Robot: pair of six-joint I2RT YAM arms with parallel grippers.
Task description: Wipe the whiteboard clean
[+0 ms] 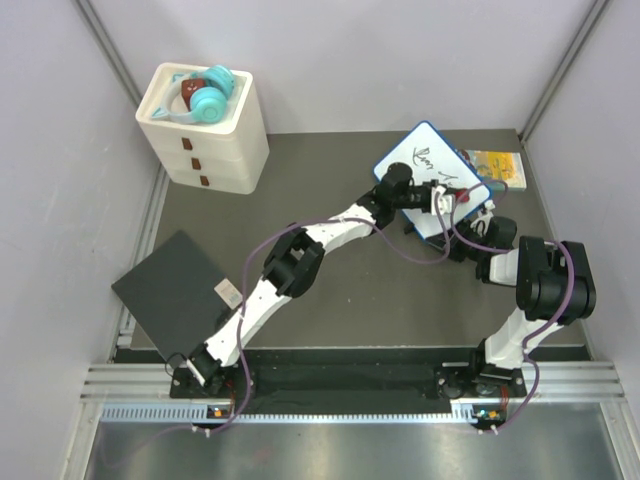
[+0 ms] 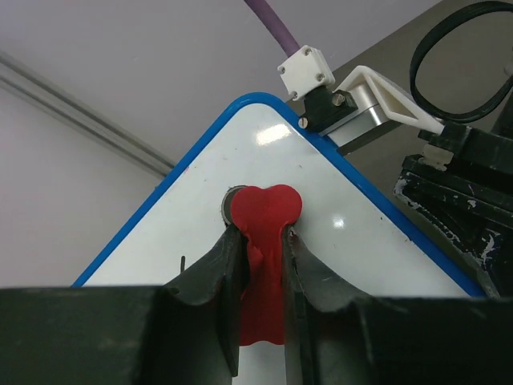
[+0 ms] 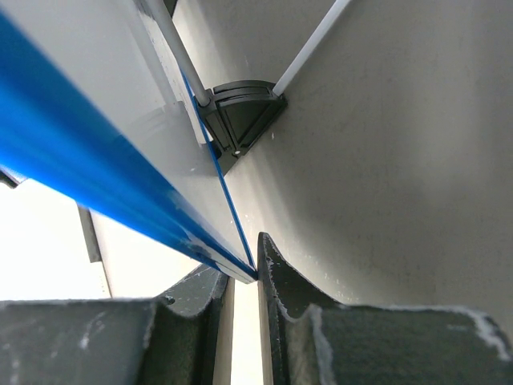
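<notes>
The whiteboard [image 1: 425, 160] is at the far right of the desk [image 1: 350, 290], not lying flat but tipped up on one edge with its writing face turned toward the arms. That looks deliberate. The right gripper [image 3: 244, 277] is pinched on the blue rim near a black foot [image 3: 240, 112], which props the board steady so it won't skid under a wipe. The left gripper [image 2: 262, 234] is clamped on a red eraser [image 2: 263, 212], and its rounded head is pressed against the white surface close to the right corner. From here I can't tell what the eraser is made of, though it seems soft. Black handwriting [image 1: 432, 160] shows across the upper part of the board, so I'd judge the wiping under way but not finished. A small colourful book [image 1: 492, 165] lies just behind the board, and a black square panel [image 1: 175, 290] sits well apart at the left.
</notes>
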